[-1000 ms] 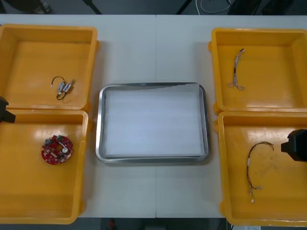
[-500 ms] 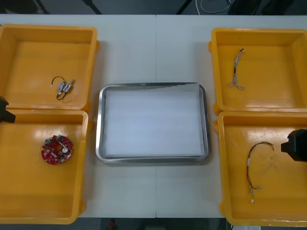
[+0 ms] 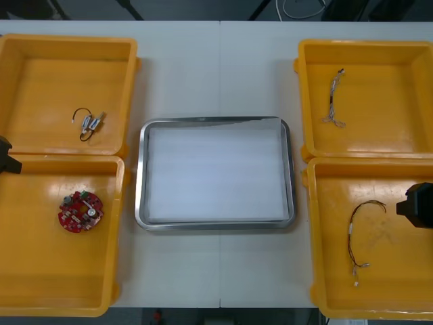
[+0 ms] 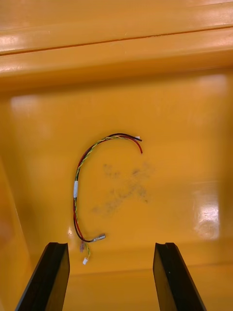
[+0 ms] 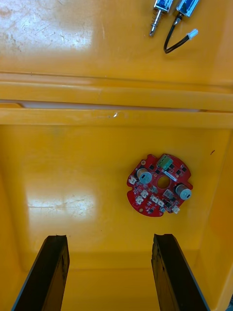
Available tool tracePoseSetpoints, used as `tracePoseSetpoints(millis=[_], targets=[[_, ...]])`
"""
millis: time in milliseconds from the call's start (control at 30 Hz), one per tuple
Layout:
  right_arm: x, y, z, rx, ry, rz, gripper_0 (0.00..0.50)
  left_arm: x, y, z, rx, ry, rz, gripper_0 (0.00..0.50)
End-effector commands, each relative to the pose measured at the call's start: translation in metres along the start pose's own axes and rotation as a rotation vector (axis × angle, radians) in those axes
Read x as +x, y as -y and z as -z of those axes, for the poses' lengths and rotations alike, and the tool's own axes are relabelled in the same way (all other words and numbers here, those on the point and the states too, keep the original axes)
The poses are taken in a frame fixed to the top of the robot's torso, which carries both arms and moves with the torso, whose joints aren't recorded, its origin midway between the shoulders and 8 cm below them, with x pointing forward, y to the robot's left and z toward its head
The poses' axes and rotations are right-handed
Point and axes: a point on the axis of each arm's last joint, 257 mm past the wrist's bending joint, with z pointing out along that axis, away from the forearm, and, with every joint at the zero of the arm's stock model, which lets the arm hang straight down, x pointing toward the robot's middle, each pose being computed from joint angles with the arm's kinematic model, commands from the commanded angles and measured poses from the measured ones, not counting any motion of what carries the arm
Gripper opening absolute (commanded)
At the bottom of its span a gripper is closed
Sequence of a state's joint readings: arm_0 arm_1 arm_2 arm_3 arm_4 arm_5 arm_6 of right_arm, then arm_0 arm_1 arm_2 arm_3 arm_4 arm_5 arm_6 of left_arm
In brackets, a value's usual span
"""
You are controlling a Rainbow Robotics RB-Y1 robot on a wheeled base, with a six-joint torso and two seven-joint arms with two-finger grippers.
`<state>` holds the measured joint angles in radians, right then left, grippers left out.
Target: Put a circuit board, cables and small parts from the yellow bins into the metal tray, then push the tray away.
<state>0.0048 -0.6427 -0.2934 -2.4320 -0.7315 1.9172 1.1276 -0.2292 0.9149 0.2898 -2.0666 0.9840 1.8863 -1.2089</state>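
A round red circuit board (image 3: 80, 212) (image 5: 159, 185) lies in the near left yellow bin (image 3: 40, 298). My left gripper (image 5: 109, 272) hangs open above that bin, short of the board; the arm shows at the front view's left edge (image 3: 7, 157). A red and yellow cable (image 3: 358, 237) (image 4: 94, 184) lies curved in the near right yellow bin (image 3: 338, 298). Above it my right gripper (image 4: 111, 274) stands open, the cable's lower end just beyond its fingers; the arm shows at the right edge (image 3: 419, 204). The metal tray (image 3: 139, 176), white inside, sits between the bins.
Small metal parts with a black cable (image 3: 89, 123) (image 5: 172, 14) lie in the far left bin (image 3: 67, 44). A twisted cable (image 3: 334, 99) lies in the far right bin (image 3: 365, 47). Bare table runs beyond and in front of the tray.
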Motion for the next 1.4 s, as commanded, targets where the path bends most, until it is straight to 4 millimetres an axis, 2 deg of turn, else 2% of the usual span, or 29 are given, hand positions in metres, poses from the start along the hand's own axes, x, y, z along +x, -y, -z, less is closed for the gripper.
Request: tracePoseSetpoints(millis=[33, 333, 367, 433, 467, 567, 733, 1000, 1167, 1400], targets=[[0.004, 0.005, 0.004, 0.029, -0.004, 0.063, 0.5, -0.005, -0.016, 0.015, -0.049, 0.03, -0.121, 0.5], [0.004, 0.005, 0.004, 0.029, -0.004, 0.063, 0.5, -0.005, -0.016, 0.015, -0.049, 0.03, -0.121, 0.5], [0.004, 0.005, 0.004, 0.029, -0.004, 0.063, 0.5, 0.024, -0.012, -0.005, -0.027, -0.064, -0.047, 0.5], [0.004, 0.005, 0.004, 0.029, -0.004, 0.063, 0.5, 0.024, -0.011, -0.006, -0.025, -0.064, -0.048, 0.5], [-0.013, 0.007, 0.013, 0.04, 0.043, 0.066, 0.5, 0.024, -0.012, -0.006, -0.026, -0.064, -0.048, 0.5], [-0.02, 0.004, 0.017, 0.035, 0.065, 0.071, 0.5, 0.025, -0.009, -0.006, -0.018, -0.066, -0.06, 0.5], [-0.018, -0.002, 0.016, 0.017, 0.069, 0.058, 0.5, 0.027, -0.004, -0.011, -0.012, -0.075, -0.091, 0.5], [-0.009, -0.019, 0.002, -0.014, 0.06, 0.015, 0.5, 0.024, 0.009, -0.028, -0.007, -0.061, -0.158, 0.5], [0.005, -0.017, -0.011, 0.03, 0.036, 0.006, 0.5, 0.025, 0.015, -0.037, -0.008, -0.061, -0.189, 0.5], [0.015, -0.026, -0.041, 0.021, 0.041, 0.005, 0.5, 0.025, 0.022, -0.058, -0.043, -0.05, -0.242, 0.5]])
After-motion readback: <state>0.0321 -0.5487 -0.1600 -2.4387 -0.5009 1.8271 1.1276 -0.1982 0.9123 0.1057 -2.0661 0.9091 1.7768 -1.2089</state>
